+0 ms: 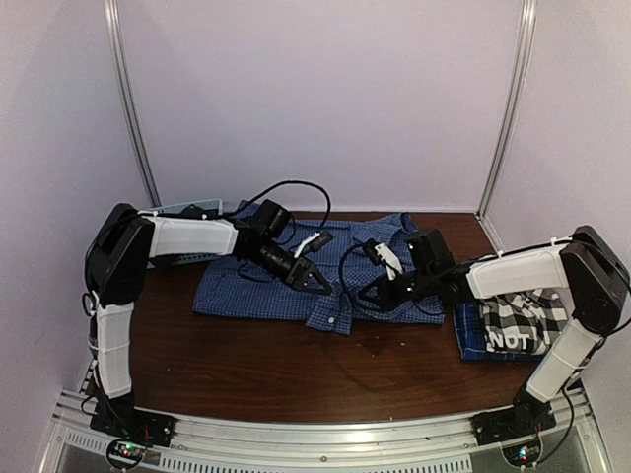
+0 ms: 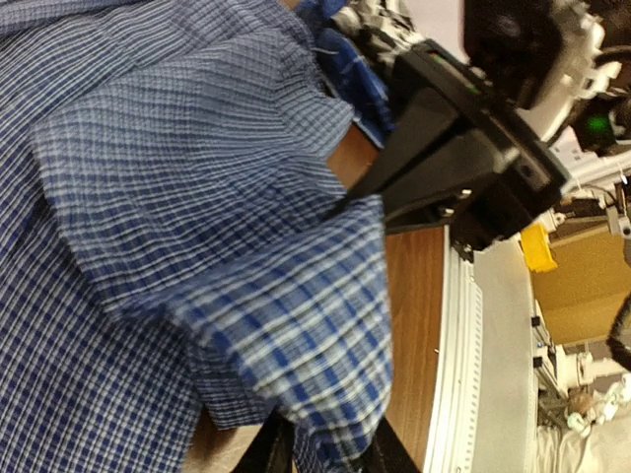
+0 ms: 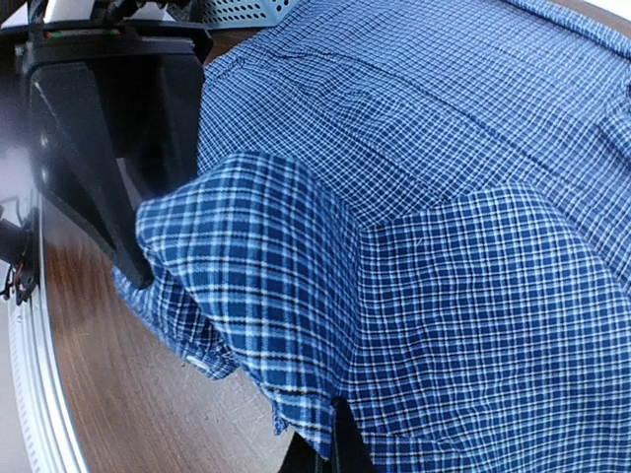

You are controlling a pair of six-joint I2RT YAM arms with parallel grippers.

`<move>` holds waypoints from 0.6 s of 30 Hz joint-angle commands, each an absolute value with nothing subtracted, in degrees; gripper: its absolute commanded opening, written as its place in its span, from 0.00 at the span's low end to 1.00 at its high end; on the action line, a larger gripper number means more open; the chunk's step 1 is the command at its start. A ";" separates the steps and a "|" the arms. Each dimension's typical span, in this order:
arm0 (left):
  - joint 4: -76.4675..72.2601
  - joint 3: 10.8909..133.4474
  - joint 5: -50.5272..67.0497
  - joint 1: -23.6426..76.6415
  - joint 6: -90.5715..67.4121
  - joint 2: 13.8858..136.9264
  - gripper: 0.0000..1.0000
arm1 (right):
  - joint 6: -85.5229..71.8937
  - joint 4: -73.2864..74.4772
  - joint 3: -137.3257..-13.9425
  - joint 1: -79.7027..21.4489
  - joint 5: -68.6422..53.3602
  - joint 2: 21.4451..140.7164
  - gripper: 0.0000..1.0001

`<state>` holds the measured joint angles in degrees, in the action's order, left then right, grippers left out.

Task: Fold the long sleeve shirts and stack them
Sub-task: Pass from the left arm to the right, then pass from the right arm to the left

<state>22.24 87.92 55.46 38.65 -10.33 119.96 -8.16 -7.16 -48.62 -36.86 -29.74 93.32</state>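
A blue fine-check shirt (image 1: 237, 291) lies spread across the middle of the table. My two grippers meet tip to tip at a raised fold on its front hem. The right gripper (image 1: 367, 294) (image 3: 340, 448) is shut on that fold of the blue shirt (image 3: 276, 266). The left gripper (image 1: 317, 283) (image 2: 330, 453) has its fingers (image 2: 271, 448) a little apart, with the blue cloth (image 2: 296, 325) hanging loose between them. At the right sits a folded black-and-white plaid shirt (image 1: 518, 317) with white lettering, on top of a darker blue shirt (image 1: 468, 335).
A light blue lattice basket (image 1: 187, 209) (image 3: 237, 10) stands at the back left, behind the left arm. Bare brown table (image 1: 296, 370) runs along the front. White walls close in the back and sides.
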 commanded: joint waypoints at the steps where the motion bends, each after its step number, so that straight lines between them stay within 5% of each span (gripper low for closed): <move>1: 10.43 82.31 48.53 37.27 -15.78 117.42 0.29 | -16.31 -9.95 -49.59 -36.36 -29.97 95.48 0.00; 18: -13.01 66.64 48.43 38.23 -22.15 116.11 0.42 | -28.46 -15.72 -49.90 -34.57 -34.38 99.26 0.00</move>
<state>-5.61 68.31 46.78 37.41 -21.47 117.62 -26.79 -13.28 -48.64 -34.98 -32.99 99.11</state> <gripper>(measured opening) 0.413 0.009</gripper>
